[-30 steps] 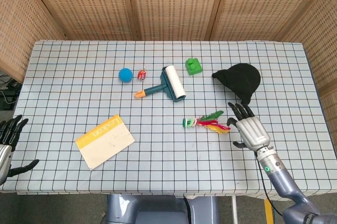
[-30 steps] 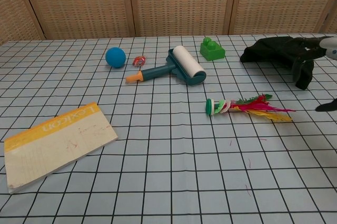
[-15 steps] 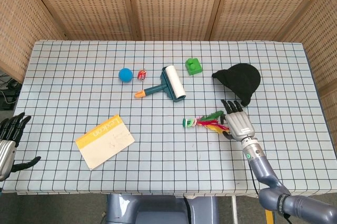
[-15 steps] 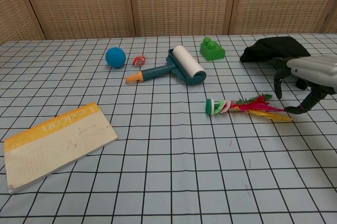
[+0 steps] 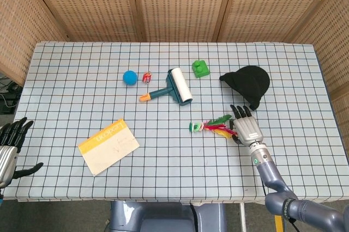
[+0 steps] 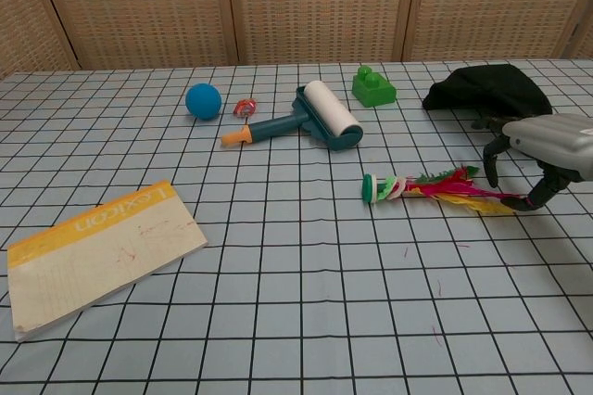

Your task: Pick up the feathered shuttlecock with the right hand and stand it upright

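The feathered shuttlecock (image 5: 211, 126) (image 6: 428, 187) lies flat on the checked tablecloth, green base to the left, red, yellow and green feathers pointing right. My right hand (image 5: 246, 127) (image 6: 542, 146) hovers at the feather tips, fingers spread and arched downward, thumb close to the red feather ends; it holds nothing. My left hand (image 5: 10, 147) hangs off the table's left edge, fingers apart and empty; the chest view does not show it.
A black cap (image 5: 248, 83) lies just behind the right hand. A teal lint roller (image 5: 173, 87), a green block (image 5: 200, 68), a blue ball (image 5: 130, 77) and a small red item (image 5: 146, 77) sit farther back. A yellow-edged notepad (image 5: 108, 145) lies front left.
The right hand came in from the right to the shuttlecock's feather tips, then settled slightly lower with fingers arched. The shuttlecock has not moved. The left hand shifted a little.
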{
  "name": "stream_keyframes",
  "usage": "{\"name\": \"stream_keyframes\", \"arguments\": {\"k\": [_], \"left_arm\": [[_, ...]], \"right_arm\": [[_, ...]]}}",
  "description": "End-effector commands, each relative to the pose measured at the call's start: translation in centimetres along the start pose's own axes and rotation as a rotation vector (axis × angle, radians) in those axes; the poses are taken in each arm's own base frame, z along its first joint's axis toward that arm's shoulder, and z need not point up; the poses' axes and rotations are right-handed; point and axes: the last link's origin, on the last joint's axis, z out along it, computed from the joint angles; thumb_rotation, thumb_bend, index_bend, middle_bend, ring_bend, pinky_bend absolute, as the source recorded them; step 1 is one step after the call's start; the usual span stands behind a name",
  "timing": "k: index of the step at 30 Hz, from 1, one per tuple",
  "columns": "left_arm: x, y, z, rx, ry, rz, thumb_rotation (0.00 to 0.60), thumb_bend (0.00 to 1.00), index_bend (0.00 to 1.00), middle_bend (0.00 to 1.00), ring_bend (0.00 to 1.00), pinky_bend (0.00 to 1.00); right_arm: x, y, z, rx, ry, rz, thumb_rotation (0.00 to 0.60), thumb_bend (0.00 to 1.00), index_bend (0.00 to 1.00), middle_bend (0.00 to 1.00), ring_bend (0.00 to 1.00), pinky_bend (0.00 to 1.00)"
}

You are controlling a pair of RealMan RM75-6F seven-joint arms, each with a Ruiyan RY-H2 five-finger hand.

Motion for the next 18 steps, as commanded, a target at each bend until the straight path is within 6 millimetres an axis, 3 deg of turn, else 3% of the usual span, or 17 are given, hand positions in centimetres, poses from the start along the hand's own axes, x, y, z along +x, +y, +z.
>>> {"name": "stream_keyframes", "arguments": {"k": [1,10,15,18], "left_arm": [[0.04,-0.03,0.0,0.001,0.002,-0.001,0.6,0.0,0.0,0.0,0.0,0.0],[0.05,-0.02,-0.03,0.002,0.004,-0.003,0.6,0.0,0.0,0.0,0.0,0.0],[0.11,-0.03,-0.07,0.001,0.005,-0.004,0.6,0.0,0.0,0.0,0.0,0.0],[0.14,-0.01,-0.09,-0.001,0.004,-0.006,0.6,0.0,0.0,0.0,0.0,0.0]], "right_arm": [[-0.2,-0.04,0.1,0.0,-0.003,0.001,0.6,0.52,0.56,0.0,0.0,0.0],[-0.66,-0.31,0.26,0.009,0.005,0.012,0.6,0.58,0.62,0.0,0.0,0.0],[-0.51,-0.4,0.28,0.017,0.021,0.005,0.6,0.7,0.68,0.0,0.0,0.0],[-0.08,-0.59,0.08,0.03,0.043,0.009,0.6,0.72,0.71,0.0,0.0,0.0]]}}
